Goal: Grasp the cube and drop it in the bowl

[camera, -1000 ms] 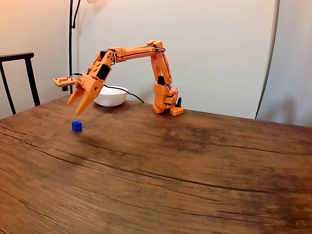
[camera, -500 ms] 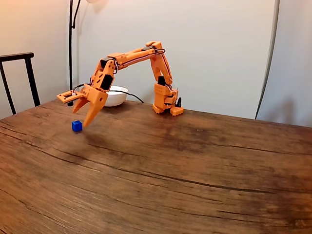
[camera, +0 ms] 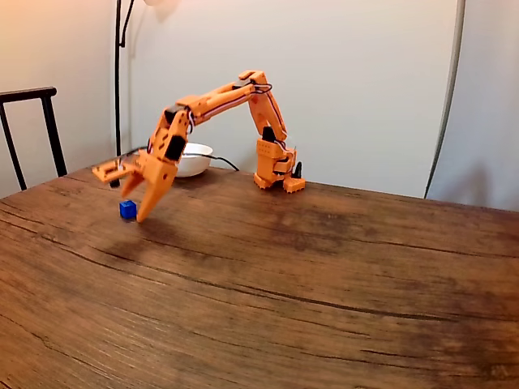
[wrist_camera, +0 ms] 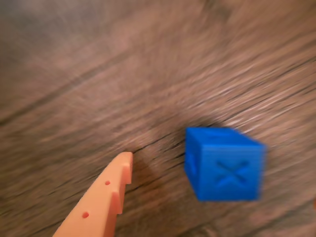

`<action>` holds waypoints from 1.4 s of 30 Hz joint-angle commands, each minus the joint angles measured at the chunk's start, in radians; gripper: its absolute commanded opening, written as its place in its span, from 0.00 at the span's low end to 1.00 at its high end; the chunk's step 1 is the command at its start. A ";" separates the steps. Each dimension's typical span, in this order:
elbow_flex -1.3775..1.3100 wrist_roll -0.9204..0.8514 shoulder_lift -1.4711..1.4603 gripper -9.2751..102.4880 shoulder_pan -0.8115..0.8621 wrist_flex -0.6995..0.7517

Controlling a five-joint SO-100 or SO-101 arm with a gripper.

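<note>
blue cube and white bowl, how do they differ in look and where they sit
The small solid bright-blue cube is sharp-edged with an X on one face in the wrist view; the round glossy white bowl is curved and far wider. The cube lies nearer the camera in the fixed view, beside the orange pincer; the bowl stands farther back, partly hidden by the arm. Both rest on the wooden table.

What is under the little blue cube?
The blue cube sits right on the brown wooden table. Nothing else shows beneath it, though the spot it covers is hidden. The orange hand hangs open around it, not gripping yet.
</note>
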 commanded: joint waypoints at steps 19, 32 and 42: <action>-0.025 0.003 -0.021 0.33 -0.002 -0.014; -0.009 0.000 -0.023 0.27 0.006 -0.040; -0.006 0.005 -0.025 0.26 0.023 -0.087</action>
